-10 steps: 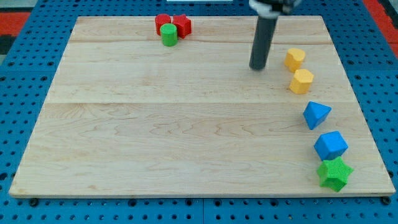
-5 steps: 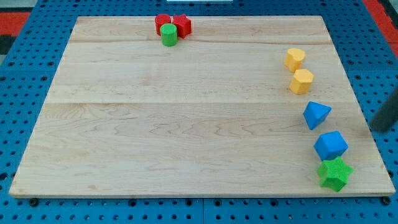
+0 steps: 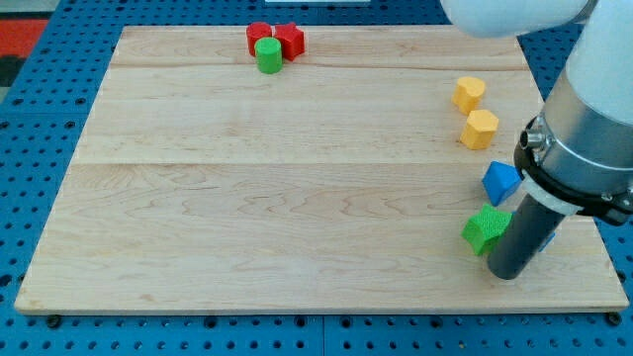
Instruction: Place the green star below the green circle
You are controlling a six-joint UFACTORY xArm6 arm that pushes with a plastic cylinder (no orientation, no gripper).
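Observation:
The green star (image 3: 484,229) lies near the board's lower right, partly hidden by the rod. My tip (image 3: 504,274) rests on the board just below and right of the star, touching or nearly touching it. The green circle (image 3: 268,55) stands at the view's top, left of centre, against two red blocks (image 3: 277,39). The star is far to the right of and below the circle.
Two yellow blocks (image 3: 469,93) (image 3: 480,129) sit at the right. A blue block (image 3: 499,182) lies just above the star, partly hidden by the arm (image 3: 584,138). A second blue block is hidden behind the rod. The board's right edge (image 3: 574,148) is close.
The rod swung from the board's right edge to the lower right. The green star has moved up and left by about a block's width. The lower blue block is now hidden.

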